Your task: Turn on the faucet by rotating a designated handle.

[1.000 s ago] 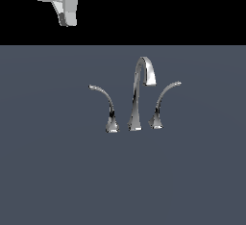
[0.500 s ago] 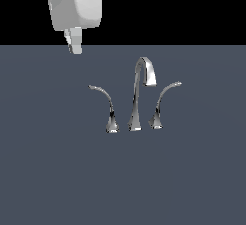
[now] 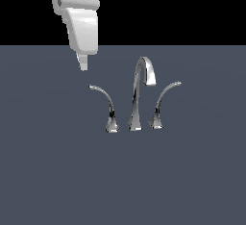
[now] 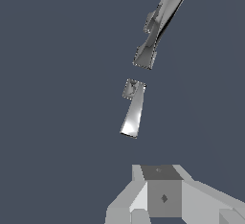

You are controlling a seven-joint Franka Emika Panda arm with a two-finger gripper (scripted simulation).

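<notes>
The chrome faucet [image 3: 138, 96] stands mid-scene: a tall gooseneck spout between two slim curved levers. The handle [image 3: 104, 99] is the lever on the exterior view's left, on a small base with a dark reflection; its fine tip points to that view's left. My gripper [image 3: 83, 64] hangs above and to the exterior view's left of that tip, apart from it, with its fingers together and nothing held. In the wrist view the handle [image 4: 133, 110] lies ahead of the gripper [image 4: 162, 195], with the spout [image 4: 160, 24] beyond it.
The twin lever [image 3: 163, 99] arches toward the exterior view's right, on a brighter base beside the spout. Everything stands on a flat grey-blue surface [image 3: 57, 171] under a black background.
My gripper has come down and moved toward the exterior view's right, closer to the handle's tip. The faucet and both levers have not moved.
</notes>
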